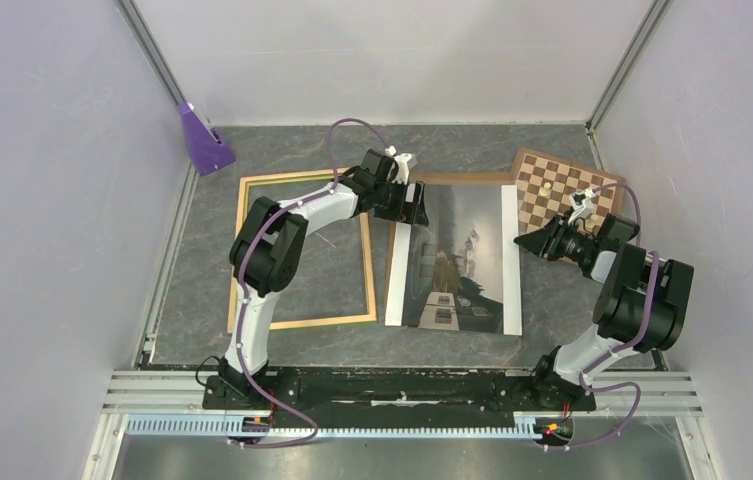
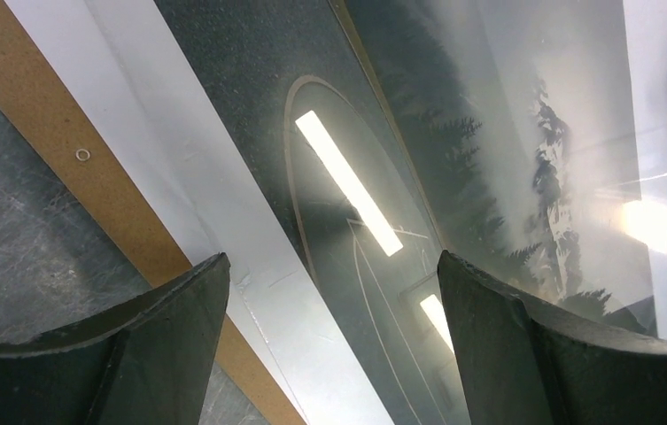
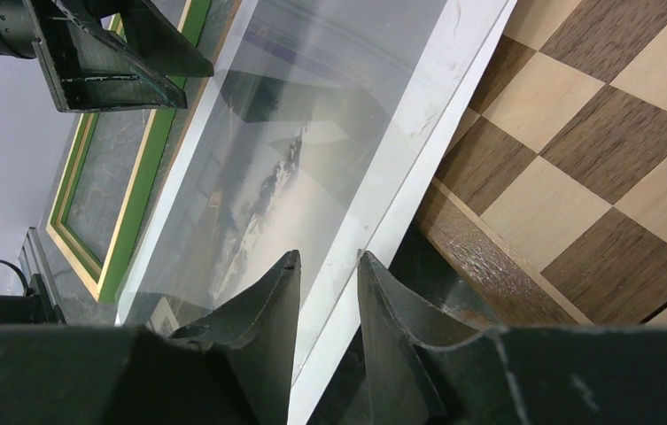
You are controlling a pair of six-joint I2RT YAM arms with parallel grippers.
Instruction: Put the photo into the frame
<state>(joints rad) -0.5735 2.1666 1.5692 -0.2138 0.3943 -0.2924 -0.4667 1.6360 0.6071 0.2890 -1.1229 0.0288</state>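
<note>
The photo (image 1: 457, 260) lies face up at the table's centre, a dark scene with white strips on both long sides. It rests on a brown hardboard panel (image 1: 452, 179). The frame (image 1: 302, 250) lies flat to its left, with pale wood rails and a green side showing in the right wrist view (image 3: 135, 212). My left gripper (image 1: 407, 205) is open wide just above the photo's far left corner, over the white strip (image 2: 250, 266). My right gripper (image 1: 532, 243) is narrowly open at the photo's right edge, its fingertips (image 3: 290, 266) astride the white strip (image 3: 400, 159).
A brown-and-cream chessboard (image 1: 562, 190) with a small piece on it lies at the back right, touching the photo's right edge. A purple block (image 1: 204, 140) stands in the back left corner. White walls close three sides.
</note>
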